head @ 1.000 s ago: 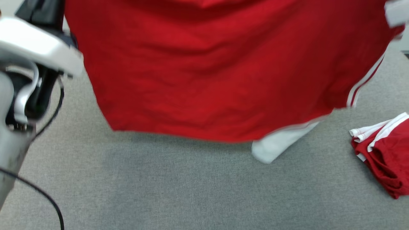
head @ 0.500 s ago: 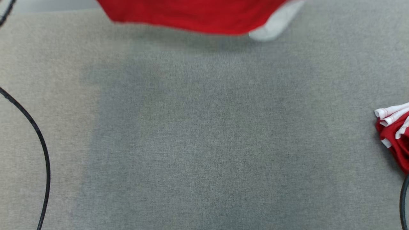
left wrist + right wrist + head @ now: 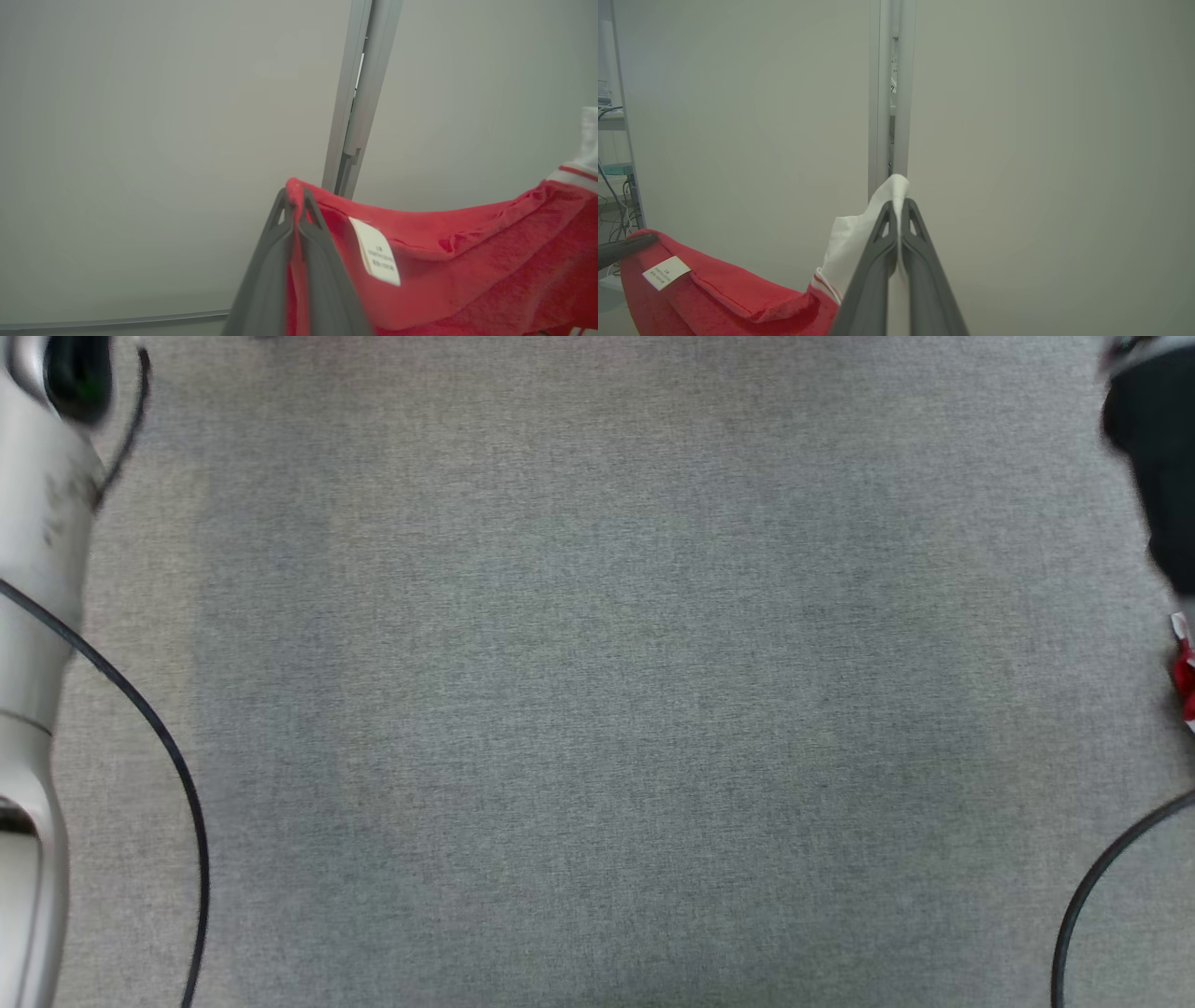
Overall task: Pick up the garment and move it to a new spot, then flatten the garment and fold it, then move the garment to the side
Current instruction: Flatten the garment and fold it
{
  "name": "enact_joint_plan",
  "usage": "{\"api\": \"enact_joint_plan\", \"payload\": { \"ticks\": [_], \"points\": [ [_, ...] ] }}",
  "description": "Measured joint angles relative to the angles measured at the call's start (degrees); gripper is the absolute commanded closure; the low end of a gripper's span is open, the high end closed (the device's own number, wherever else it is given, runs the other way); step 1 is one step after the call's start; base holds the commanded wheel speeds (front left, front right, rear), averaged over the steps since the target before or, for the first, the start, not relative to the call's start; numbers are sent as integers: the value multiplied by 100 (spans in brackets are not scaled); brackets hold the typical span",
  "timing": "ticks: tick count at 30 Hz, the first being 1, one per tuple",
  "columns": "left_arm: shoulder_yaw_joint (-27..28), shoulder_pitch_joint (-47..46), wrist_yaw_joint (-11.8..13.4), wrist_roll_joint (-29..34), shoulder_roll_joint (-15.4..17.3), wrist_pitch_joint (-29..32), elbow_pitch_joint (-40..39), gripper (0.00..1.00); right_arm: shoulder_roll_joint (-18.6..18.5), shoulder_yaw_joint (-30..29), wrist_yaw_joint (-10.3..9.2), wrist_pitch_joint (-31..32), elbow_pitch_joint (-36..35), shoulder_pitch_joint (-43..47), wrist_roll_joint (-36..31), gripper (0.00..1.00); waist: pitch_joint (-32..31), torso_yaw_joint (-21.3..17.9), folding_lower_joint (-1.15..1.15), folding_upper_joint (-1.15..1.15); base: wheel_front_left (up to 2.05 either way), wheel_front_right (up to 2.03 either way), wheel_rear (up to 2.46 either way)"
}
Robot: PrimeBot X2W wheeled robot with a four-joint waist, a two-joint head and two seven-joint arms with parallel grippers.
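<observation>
Garment (image 3: pixel 467 261) is hanging between grippers
Left gripper (image 3: pixel 293 198) is pinching the red edge, right gripper (image 3: pixel 900 205) the white part; long axis is running between them

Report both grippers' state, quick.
Left gripper: shut on the red garment, beside its label.
Right gripper: shut on the same garment's white part.

two pincers (image 3: pixel 294 193) (image 3: pixel 899 204), two red garments (image 3: pixel 467 266), two black cables (image 3: pixel 173 761) (image 3: pixel 1097 873).
</observation>
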Motion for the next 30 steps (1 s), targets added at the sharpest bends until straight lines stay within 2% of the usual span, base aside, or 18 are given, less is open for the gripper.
{"api": "enact_joint_plan", "payload": {
  "ticks": [2,6,8,9,10,18,24,30],
  "points": [
    [30,309,-34,-5,5,-40,-38,100,-59,85,0,0,-204,463,243,100,-9,26,0,0,0,0,0],
    [468,1299,-5,97,35,-54,-956,100,-209,-127,-2,-1,-892,1819,647,100,-122,74,0,0,0,0,0],
    [548,1578,58,191,48,-55,-1222,100,-235,-152,-1,-1,-1033,2128,657,100,-170,75,0,0,0,0,0],
    [789,2204,147,311,37,-57,-1741,100,-243,-266,-1,0,-1312,2761,723,100,-280,85,0,0,0,0,0],
    [789,2204,147,311,37,-57,-1741,100,-243,-266,-1,0,-1312,2761,723,100,-280,85,0,0,0,0,0],
    [1215,4607,427,760,-42,-58,-3449,100,-157,-650,-1,0,-2131,5054,907,100,-816,39,0,0,0,0,0],
    [1241,6085,609,850,83,-32,-4288,100,-87,-983,-1,0,-2558,6423,977,100,-1251,-36,0,0,0,0,0],
    [1162,7235,937,764,224,466,-5089,100,56,-1525,-1,349,-3093,7635,756,100,-1713,-86,0,0,0,0,0]
  ]
}}
